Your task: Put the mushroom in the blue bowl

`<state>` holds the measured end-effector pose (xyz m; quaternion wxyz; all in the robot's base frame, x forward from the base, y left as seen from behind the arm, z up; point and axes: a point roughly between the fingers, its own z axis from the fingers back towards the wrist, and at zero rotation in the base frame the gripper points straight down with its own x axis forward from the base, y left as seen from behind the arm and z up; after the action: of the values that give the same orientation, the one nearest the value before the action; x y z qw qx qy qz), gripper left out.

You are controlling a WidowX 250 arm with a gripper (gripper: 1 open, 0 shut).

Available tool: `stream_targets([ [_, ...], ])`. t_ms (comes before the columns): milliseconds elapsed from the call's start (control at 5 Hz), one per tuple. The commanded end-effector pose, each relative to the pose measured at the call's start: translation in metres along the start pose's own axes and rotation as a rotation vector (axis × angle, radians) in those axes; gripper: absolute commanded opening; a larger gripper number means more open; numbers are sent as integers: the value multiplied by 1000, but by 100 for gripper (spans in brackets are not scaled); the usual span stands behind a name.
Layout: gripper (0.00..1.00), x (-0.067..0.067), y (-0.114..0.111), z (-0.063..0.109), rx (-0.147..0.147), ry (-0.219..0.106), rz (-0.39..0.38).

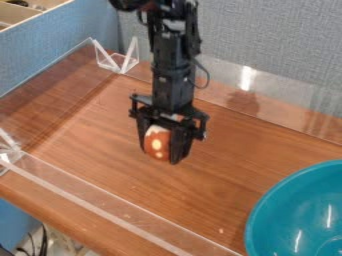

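A black robot arm (171, 55) reaches down from the top of the view over a brown wooden counter (94, 130). Its fingers (163, 148) point almost straight down and are drawn in narrow around the mushroom (160, 146), which sits between them with its orange-brown cap and pale spots facing the camera. The black finger parts flank the mushroom on both sides, and it appears lifted a little clear of the wood, though the exact gap beneath it is hard to judge from this angle

The blue bowl (301, 215) sits at the lower right corner of the view, partly cut off by the frame edge, its glossy teal inside turned up and holding nothing visible. It is well apart from the mushroom, to the right and nearer the camera

Clear plastic walls (80, 185) border the counter along the near edge and the left side, and another clear panel runs along the far side. A blue-grey partition (60, 40) stands behind the counter at upper left
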<state>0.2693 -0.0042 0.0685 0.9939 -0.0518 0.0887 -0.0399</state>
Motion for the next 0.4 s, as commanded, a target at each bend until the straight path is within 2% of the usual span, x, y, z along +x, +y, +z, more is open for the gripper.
stream_targets([
  [0,0,15,-12,56,28,-117,-41],
  [200,0,27,-41,96,57,-174,-117],
])
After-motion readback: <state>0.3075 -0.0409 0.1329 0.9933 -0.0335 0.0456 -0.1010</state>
